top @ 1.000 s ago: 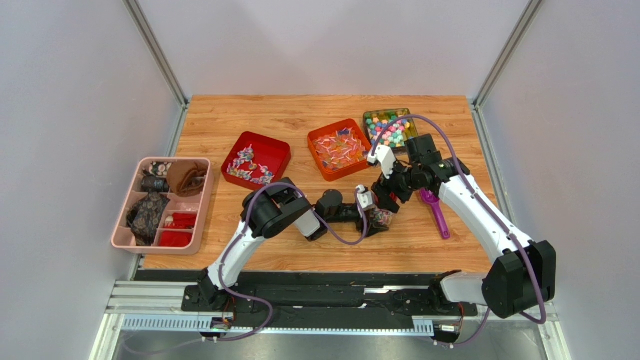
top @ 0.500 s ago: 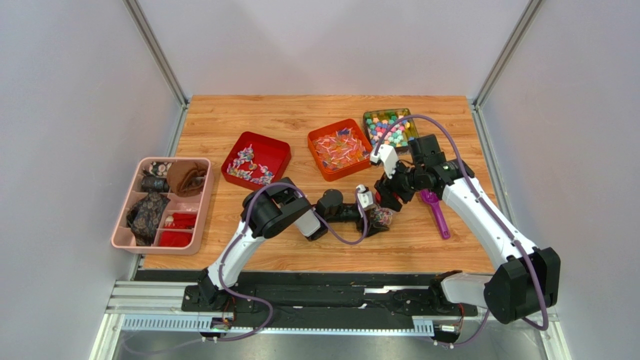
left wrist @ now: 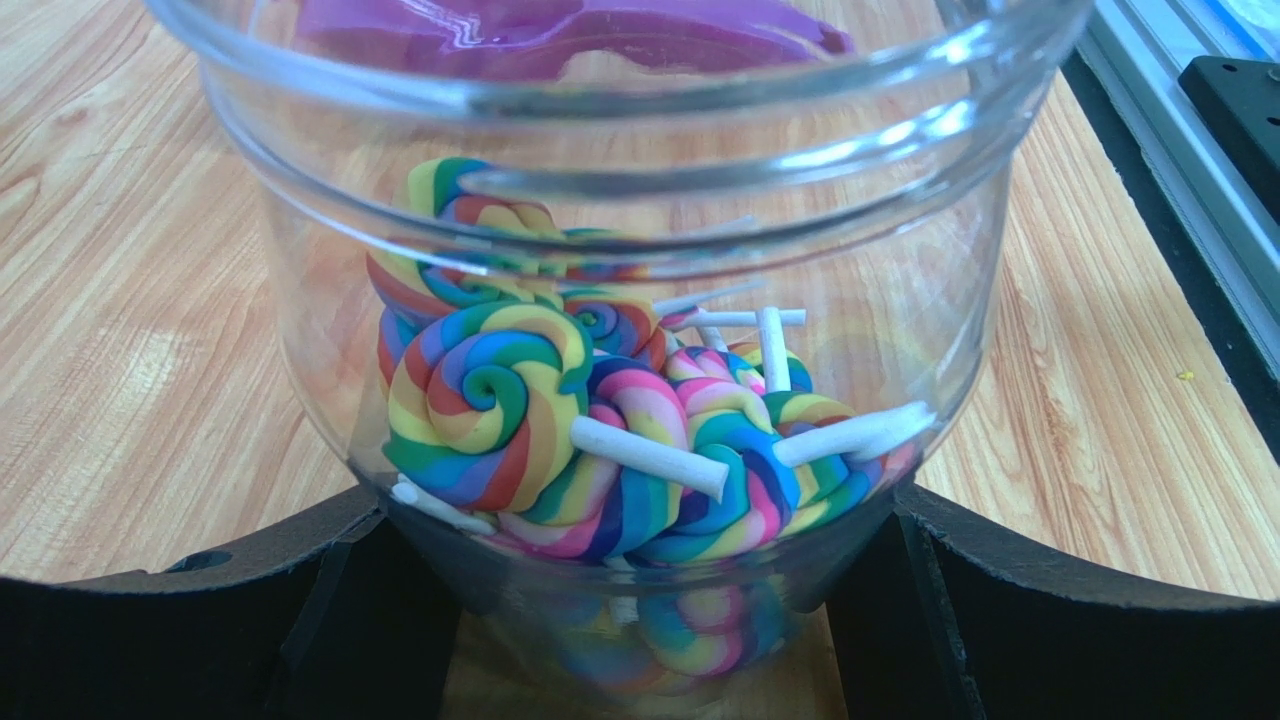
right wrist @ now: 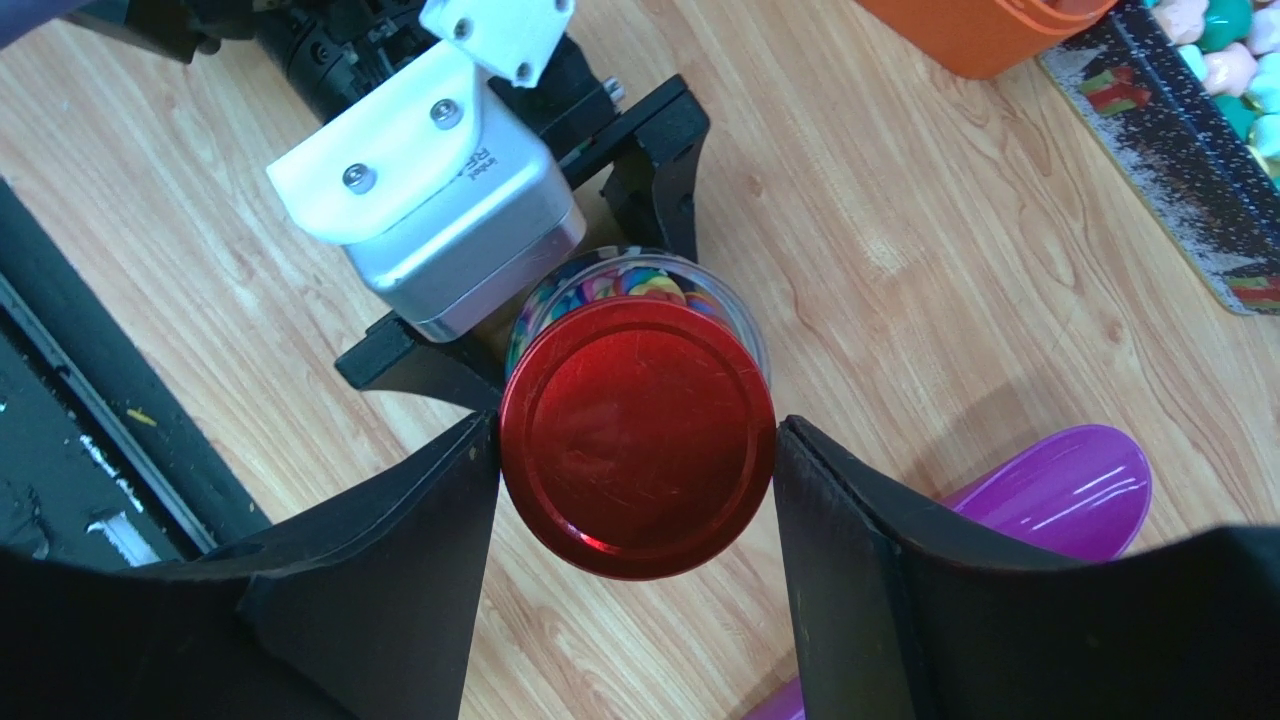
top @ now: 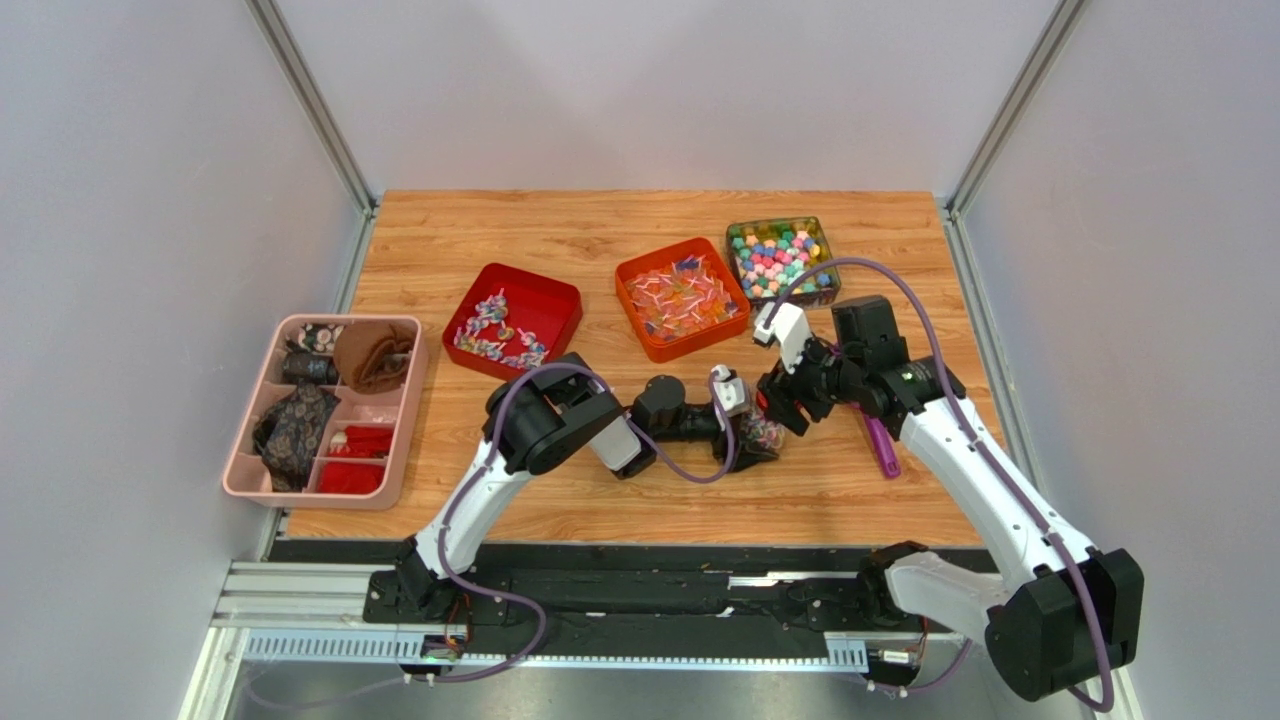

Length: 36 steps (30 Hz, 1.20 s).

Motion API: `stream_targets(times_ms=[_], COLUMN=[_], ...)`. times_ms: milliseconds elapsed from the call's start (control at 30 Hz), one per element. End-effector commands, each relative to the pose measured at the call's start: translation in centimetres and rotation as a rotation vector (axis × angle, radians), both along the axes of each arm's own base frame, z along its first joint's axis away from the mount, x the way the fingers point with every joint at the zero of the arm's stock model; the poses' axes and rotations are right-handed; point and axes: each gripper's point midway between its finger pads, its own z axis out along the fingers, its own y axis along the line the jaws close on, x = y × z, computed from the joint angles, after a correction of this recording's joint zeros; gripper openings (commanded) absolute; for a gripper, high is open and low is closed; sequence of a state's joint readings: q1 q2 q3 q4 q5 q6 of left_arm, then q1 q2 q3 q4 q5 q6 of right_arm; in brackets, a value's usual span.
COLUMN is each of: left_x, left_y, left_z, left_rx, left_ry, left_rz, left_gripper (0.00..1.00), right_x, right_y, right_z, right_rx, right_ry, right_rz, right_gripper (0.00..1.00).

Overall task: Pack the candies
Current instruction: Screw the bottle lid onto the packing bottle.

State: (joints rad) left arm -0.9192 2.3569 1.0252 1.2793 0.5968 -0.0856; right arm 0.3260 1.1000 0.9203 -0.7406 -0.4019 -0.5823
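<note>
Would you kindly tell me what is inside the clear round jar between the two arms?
Rainbow swirl lollipops with white sticks lie in the clear round jar. The left gripper hides its lower sides, and the round red lid blocks most of the view from above.

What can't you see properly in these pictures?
- Right wrist view: the red lid covers the mouth of the jar, so whether they touch is hidden.
- Left wrist view: the jar's bottom is cut off by the lower edge.
- Top view: the things in the pink organizer are too small to name.
</note>
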Motion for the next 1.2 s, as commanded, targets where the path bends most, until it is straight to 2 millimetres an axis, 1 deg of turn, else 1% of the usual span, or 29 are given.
stream_targets(times_ms=[0,200,367,433,633,833,1067,1167], left_x=[-0.5,-0.5,-0.4,-0.5,-0.5,-0.5,-0.5,-0.5], left_y=[0.5,0.4,0.4,0.4,0.4,0.4,0.3,0.3], left_z=[-2.5,-2.4,-2.3,-2.6,-2.8,-2.9,-2.9,-2.8], left_rx=[0.055,0.054,0.058,0.068,0.077,0.079,0.077,0.076], left_ry=[0.083,0.081,0.075,0.078,0.069,0.069,0.068,0.068], left_rz=[-0.015,-0.014,-0.017,-0.021,-0.019,-0.017,-0.019,-0.019], left_gripper=[0.58,0.58,0.58,0.58,0.58,0.58,0.58,0.58], right_x=[1.8,2.0,1.6,1.5,1.2,0.7,0.8,0.7], right_y=[0.4,0.6,1.2,1.3,1.3,1.0,0.1,-0.1], right_z=[1.3,0.3,0.5,0.6,-0.3,-0.3,1.1,1.2], right_rx=[0.049,0.037,0.049,0.053,0.034,0.021,0.005,-0.005], right_ry=[-0.088,-0.075,-0.057,-0.058,-0.027,-0.022,-0.078,-0.072], right_rz=[-0.056,-0.059,-0.039,-0.036,-0.028,-0.024,-0.046,-0.048], right_gripper=[0.6,0.6,0.6,0.6,0.6,0.6,0.61,0.61])
